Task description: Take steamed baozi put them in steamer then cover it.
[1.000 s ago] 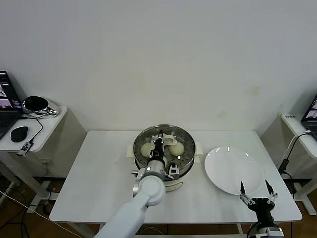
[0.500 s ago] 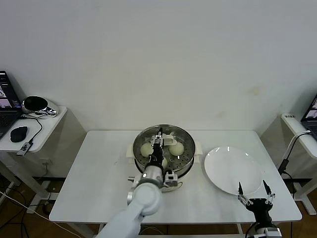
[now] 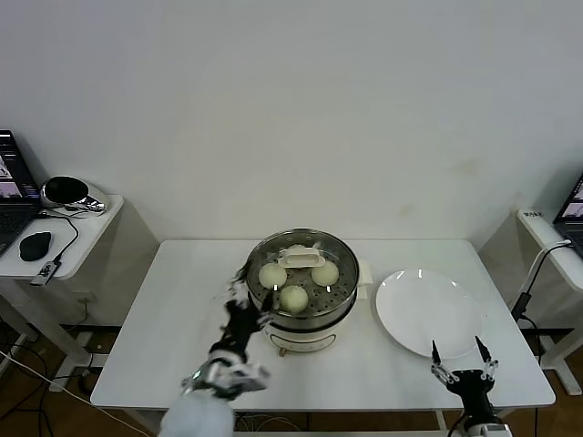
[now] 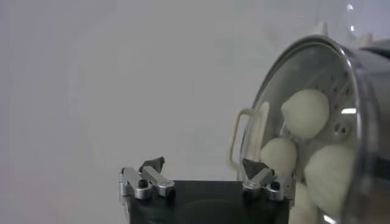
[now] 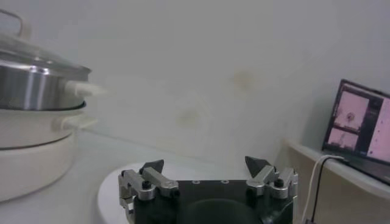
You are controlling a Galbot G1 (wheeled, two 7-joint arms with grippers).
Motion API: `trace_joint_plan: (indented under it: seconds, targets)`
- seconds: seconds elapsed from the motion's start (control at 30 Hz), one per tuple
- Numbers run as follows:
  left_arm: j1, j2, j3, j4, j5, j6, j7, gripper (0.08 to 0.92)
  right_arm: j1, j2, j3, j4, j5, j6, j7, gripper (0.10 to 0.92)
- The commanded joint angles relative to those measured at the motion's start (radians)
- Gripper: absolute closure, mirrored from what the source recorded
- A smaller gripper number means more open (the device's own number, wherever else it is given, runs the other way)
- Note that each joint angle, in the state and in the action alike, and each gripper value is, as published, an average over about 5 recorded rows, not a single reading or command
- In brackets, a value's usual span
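A: White table (image 3: pixel 182 300) against a plain pale wall, side desk far left w/ a laptop (image 3: pixel 11 187) and mouse (image 3: pixel 35 244). Where's everything?

B: Steamer (image 3: pixel 314 320) sits mid-table: shiny steel basket w/ a perforated floor on a cream pot base. Four baozi (image 3: pixel 293 298) show through the glass, smooth, round, cream-white. Cover (image 3: pixel 302 242) is on top, clear glass w/ a metal rim and a cream rectangular handle.

A: So the covering is done?

B: Looks like it, judging by how it lies. Lid seems seated square on the rim, no tilt I can spot.

A: Grippers?

B: Left gripper (image 3: pixel 239 314) is just left of the steamer, near side, blurred, so it's moving. Its wrist view shows the fingers spread apart w/ nothing between them, basket wall close beside. Right gripper (image 3: pixel 455 362) is parked at the near right table edge, just near of the white plate (image 3: pixel 428 314), fingers spread too, holding nothing.

A: Plate?

B: Flat, glossy, round, bare.

A: Next move?

B: My guess: step in hand is the let-go after lidding. Left arm needs to back off w/o clipping the pot's side handle or nudging the lid. After that, prob. nothing left but parking.
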State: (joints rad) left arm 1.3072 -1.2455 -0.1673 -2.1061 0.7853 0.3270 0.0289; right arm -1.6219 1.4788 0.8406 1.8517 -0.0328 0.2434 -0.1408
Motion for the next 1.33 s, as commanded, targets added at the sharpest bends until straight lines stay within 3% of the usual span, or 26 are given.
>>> trace_joint_plan:
  seconds: [0.03, 0.23, 0.47, 0.83, 1.33]
  targets:
    - [0.51, -0.016, -0.406, -0.073, -1.004, -0.372, -0.238, 0.177, -0.063, -0.071, -0.11, 0.002, 0.09, 0.019, -0.01, 0.203]
    - [0.627, -0.072, -0.393, -0.068, -0.997, -0.45, -0.252, 0.177, -0.125, -0.122, -0.194, 0.022, 0.164, 0.003, -0.013, 0.203]
    - [0.653, -0.119, -0.378, 0.004, -0.978, -0.507, -0.21, 0.177, -0.158, -0.139, -0.249, 0.042, 0.185, 0.011, -0.002, 0.203]
    - [0.621, -0.129, -0.376, 0.08, -0.972, -0.472, -0.149, 0.177, -0.175, -0.139, -0.281, 0.053, 0.188, -0.01, 0.017, 0.203]
    - [0.618, -0.119, -0.383, 0.068, -0.945, -0.43, -0.103, 0.177, -0.18, -0.137, -0.289, 0.091, 0.197, -0.06, 0.031, 0.203]
